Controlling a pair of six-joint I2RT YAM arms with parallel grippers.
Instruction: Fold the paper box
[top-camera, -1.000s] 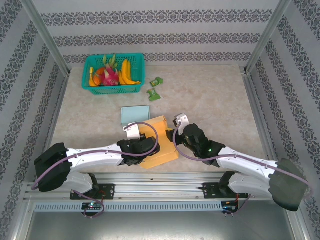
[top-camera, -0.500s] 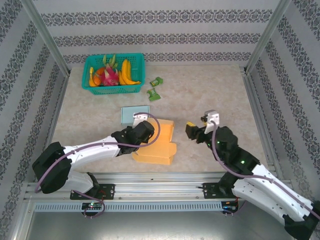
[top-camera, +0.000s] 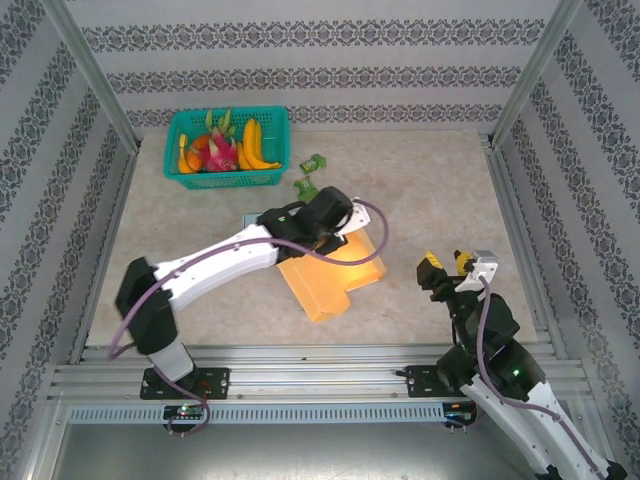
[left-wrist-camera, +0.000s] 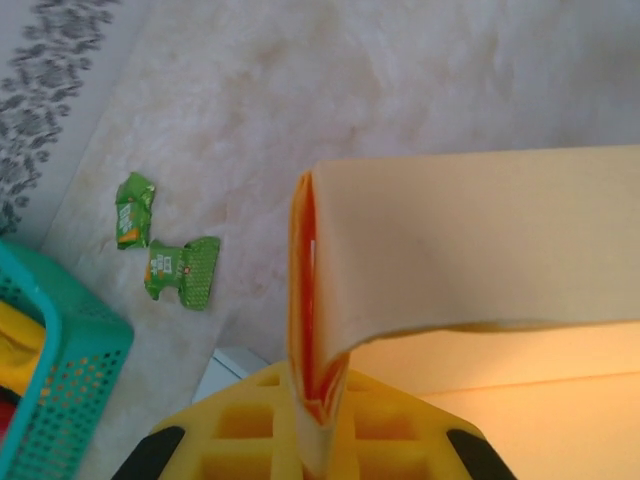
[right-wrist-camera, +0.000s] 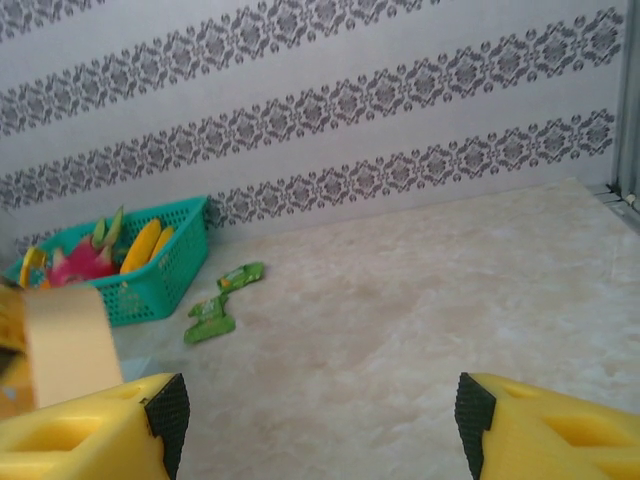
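Over the desk (top-camera: 430, 180), centre: box (top-camera: 335, 275), held up off the surface by a flap (top-camera: 362, 238) at its far side. L gripper (top-camera: 338, 213) sits right over that far edge, clamped shut on the flap. The L wrist view has the doubled sheet pinched edge-on btwn the yellow fingers (left-wrist-camera: 250, 430), rest of the sheet spreading off to the right. R gripper (top-camera: 447, 264) is free: fingers apart, nothing btwn them, hovering at the R side of the desk toward the near edge. Key relation: box lies to the L of the R gripper & a bit further out, w/ a clear gap of bare desk btwn them. In the R wrist view a strip of tan flap (right-wrist-camera: 65, 345) peeks in at far L, so the R gripper isn't aimed at the box, more at the back wall (right-wrist-camera: 350, 110). Box's long axis looks to run diagonally, near-L to far-R, the far-R corner being closest to the R gripper. L arm is the nearer by far, since it's on the box; R arm has a way to go. Judgement: next fold prob. needs R to swing L & forward to that R-hand side while L holds the flap up. Basket (top-camera: 225, 150) & packets (top-camera: 313, 162) lie beyond the box, far-L, well clear of that path.
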